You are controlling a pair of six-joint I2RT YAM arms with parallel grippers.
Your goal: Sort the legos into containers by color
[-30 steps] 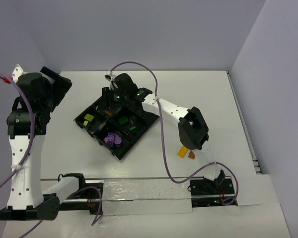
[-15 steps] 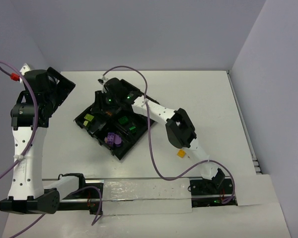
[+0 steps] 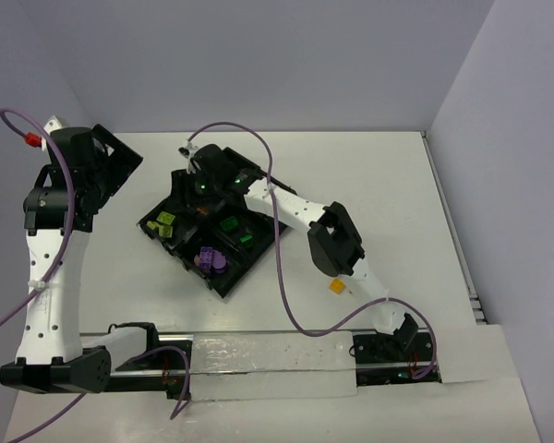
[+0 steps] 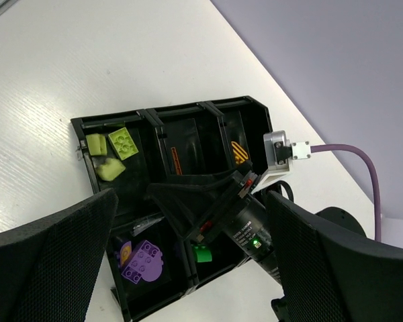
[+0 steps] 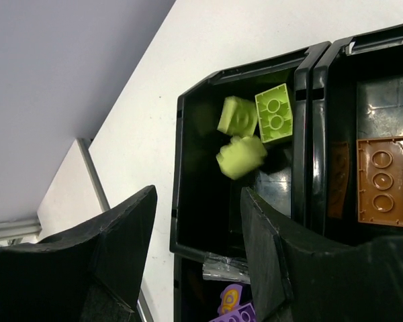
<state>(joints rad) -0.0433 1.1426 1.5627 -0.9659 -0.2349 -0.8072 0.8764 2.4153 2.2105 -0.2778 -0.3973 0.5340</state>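
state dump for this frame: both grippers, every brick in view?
left gripper, open, empty, raised beside the tray
right gripper, open, empty, above the lime compartment
lime bricks, three in corner compartment, one blurred
brown brick, flat, studs down, in the neighbouring compartment
purple pieces, in their own compartment
green bricks, inside the tray
orange-yellow brick, on the table, outside the tray

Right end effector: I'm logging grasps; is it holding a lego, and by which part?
Nothing held: the right end effector is open, the lime legos lying loose in a compartment.
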